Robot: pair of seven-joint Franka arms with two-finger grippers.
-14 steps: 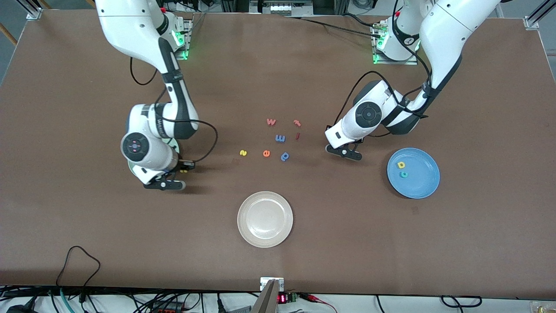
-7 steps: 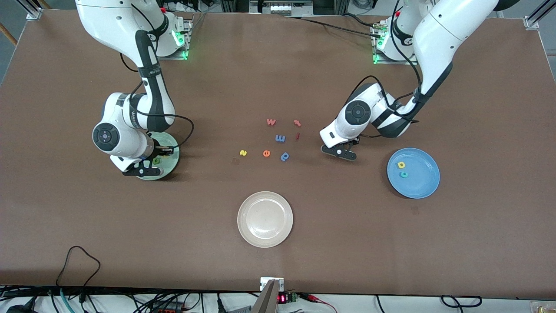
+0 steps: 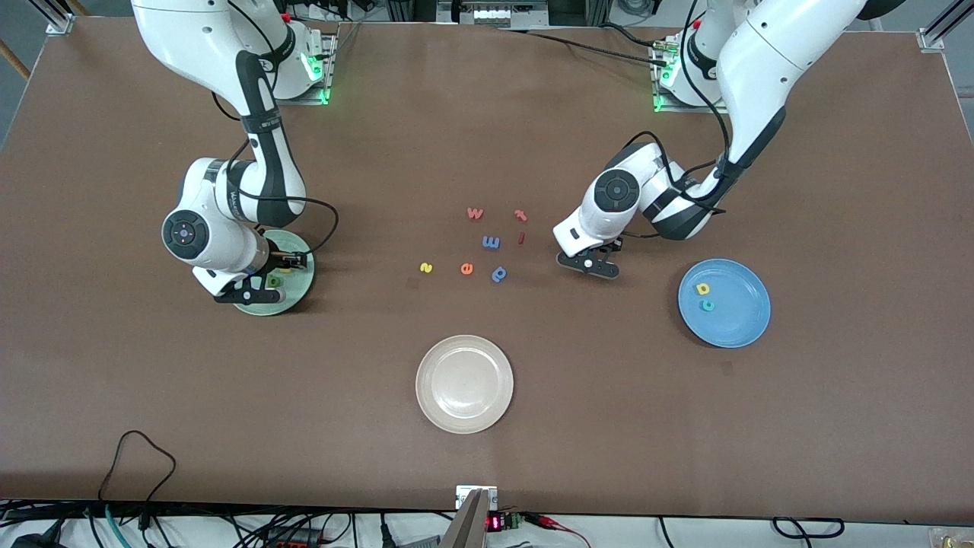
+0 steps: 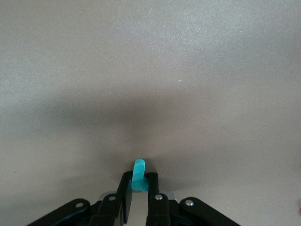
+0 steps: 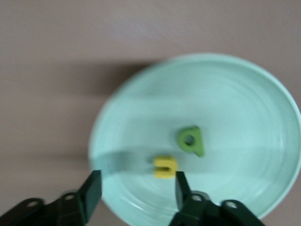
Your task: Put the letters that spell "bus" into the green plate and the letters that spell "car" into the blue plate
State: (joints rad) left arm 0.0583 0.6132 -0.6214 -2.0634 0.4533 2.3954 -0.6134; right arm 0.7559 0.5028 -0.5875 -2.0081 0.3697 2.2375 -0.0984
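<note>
Left jaws shut on teal "r" (image 4: pixel 138 174), right jaws open.

Two white arms w/ black joint bands, black cables, black grippers, green base LEDs.

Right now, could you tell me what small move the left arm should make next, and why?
Probably lift and carry toward the round bright blue plate: the left gripper is shut on the tiny teal foam letter, and that plate holds only two letters.
</note>
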